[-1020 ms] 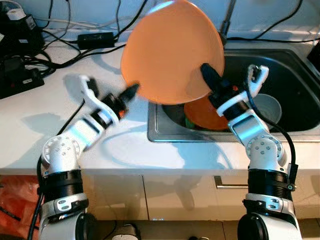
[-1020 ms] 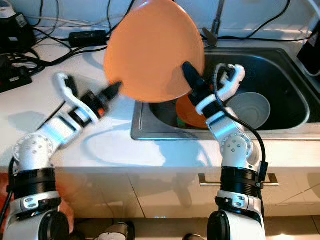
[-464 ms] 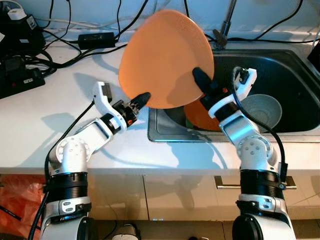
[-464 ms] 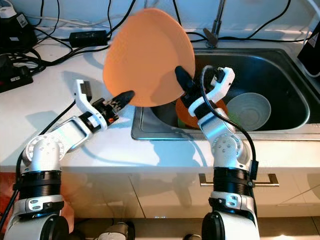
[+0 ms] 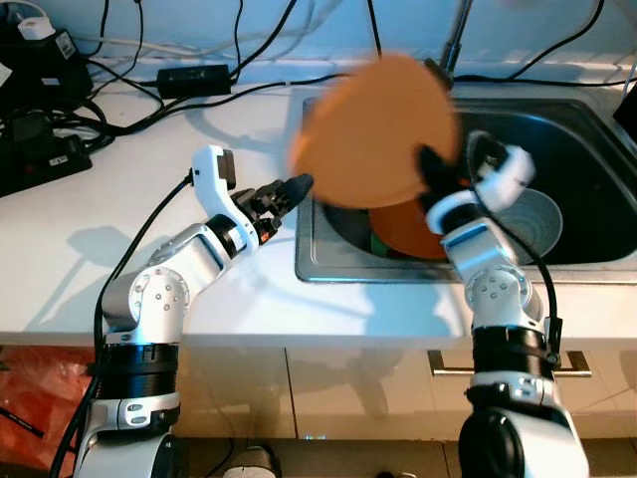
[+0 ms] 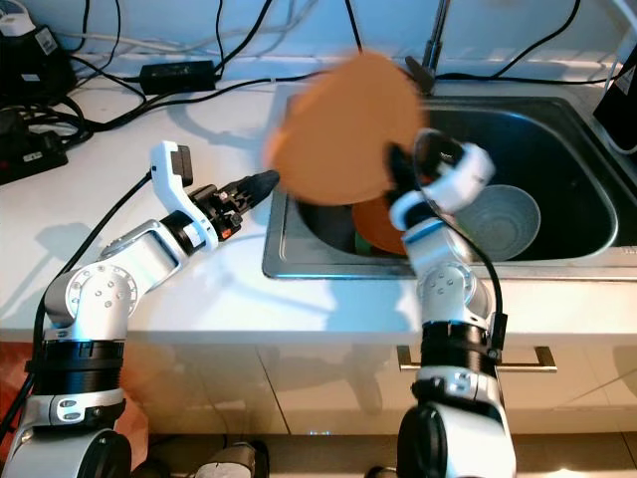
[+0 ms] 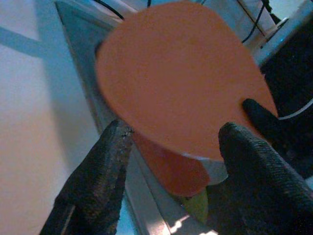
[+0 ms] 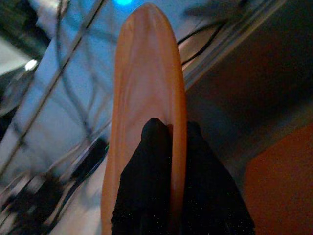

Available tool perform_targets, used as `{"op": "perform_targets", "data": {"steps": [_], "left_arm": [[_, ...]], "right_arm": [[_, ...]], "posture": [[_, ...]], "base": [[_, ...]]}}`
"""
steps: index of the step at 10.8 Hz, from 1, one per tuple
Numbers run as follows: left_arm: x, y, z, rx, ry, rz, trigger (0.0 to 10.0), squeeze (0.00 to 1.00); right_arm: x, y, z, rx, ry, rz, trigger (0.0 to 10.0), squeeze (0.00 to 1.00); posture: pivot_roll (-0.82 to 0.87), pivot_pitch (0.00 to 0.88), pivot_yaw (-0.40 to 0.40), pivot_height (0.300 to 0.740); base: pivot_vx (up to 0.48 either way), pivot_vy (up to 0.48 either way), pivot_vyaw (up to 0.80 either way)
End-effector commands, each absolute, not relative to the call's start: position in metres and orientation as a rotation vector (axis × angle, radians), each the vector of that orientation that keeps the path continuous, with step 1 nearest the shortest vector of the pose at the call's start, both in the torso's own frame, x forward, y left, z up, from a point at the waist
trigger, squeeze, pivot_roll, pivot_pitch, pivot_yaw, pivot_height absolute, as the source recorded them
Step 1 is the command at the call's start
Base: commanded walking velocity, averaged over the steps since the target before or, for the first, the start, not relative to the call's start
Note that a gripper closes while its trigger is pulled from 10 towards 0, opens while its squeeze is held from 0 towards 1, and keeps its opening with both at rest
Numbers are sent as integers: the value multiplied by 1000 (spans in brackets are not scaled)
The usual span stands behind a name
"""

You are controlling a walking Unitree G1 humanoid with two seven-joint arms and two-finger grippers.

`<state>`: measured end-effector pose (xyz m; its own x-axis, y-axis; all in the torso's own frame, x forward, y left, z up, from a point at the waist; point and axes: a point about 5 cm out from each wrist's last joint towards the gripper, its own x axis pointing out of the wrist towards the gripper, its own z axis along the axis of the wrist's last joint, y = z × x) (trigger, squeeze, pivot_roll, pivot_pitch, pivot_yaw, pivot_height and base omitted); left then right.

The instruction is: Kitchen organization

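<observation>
So the right gripper (image 8: 166,142) is pinching the round orange plate's (image 5: 378,129) rim over the steel sink (image 5: 587,129) — left gripper (image 7: 171,142) spread, empty. Next, I'd guess: a steady handover or set-down.

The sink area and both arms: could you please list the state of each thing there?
Orange plate: held up over the sink, pinched at its rim.
Right gripper: shut on the orange plate.
Left gripper: open, beside the plate's edge.
Second orange plate: lying in the sink.
Grey bowl: upright in the sink.
Sink: holding dishes.
</observation>
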<state>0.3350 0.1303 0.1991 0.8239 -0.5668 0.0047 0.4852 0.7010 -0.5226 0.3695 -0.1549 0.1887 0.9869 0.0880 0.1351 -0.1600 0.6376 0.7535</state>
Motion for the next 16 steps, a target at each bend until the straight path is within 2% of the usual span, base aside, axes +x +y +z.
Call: {"op": "perform_targets", "data": {"steps": [1,2,3,5,7,8,9,12,13,14,15,16], "left_arm": [[334,130,205,-500,136,-598,10000,1000],[336,132,205,-414,130,-583,10000,1000],[336,132,204,-397,130,-577,10000,1000],[335,127,202,-314,148,-609,10000,1000],[332,114,202,-217,159,-696,10000,1000],[334,101,203,-89,136,-741,10000,1000],[334,96,202,-32,126,-752,10000,1000],[336,88,207,38,80,-778,10000,1000],[336,89,206,43,79,-775,10000,1000],[336,90,205,47,78,-771,10000,1000],[337,93,204,59,74,-760,10000,1000],[337,93,204,63,72,-758,10000,824]], "right_arm": [[372,-160,199,853,-134,114,0,0],[375,-182,190,815,-137,-58,0,0],[376,-186,189,807,-140,-91,0,0],[376,-210,178,727,-115,-247,0,0],[376,-217,163,681,-56,-318,0,0],[375,-217,151,619,18,-358,0,0],[375,-217,146,599,43,-381,0,0],[369,-234,134,563,98,-509,0,0],[368,-235,132,562,106,-519,2118,0],[368,-236,130,564,113,-528,2118,0],[368,-234,126,544,151,-548,9020,0],[368,-234,124,542,165,-553,10000,0]], "posture": [[140,94,36,740],[148,87,45,740],[148,87,45,740],[147,84,53,740],[146,84,56,740],[136,80,62,740],[136,80,62,740],[124,81,68,740],[124,81,68,740],[130,82,66,740],[134,82,65,740],[135,82,65,740]], "base": [[0,0,0],[0,0,0],[0,0,0],[0,0,0],[0,0,0],[0,0,0],[0,0,0],[0,0,0],[0,0,0],[0,0,0],[0,0,0],[0,0,0]]}}
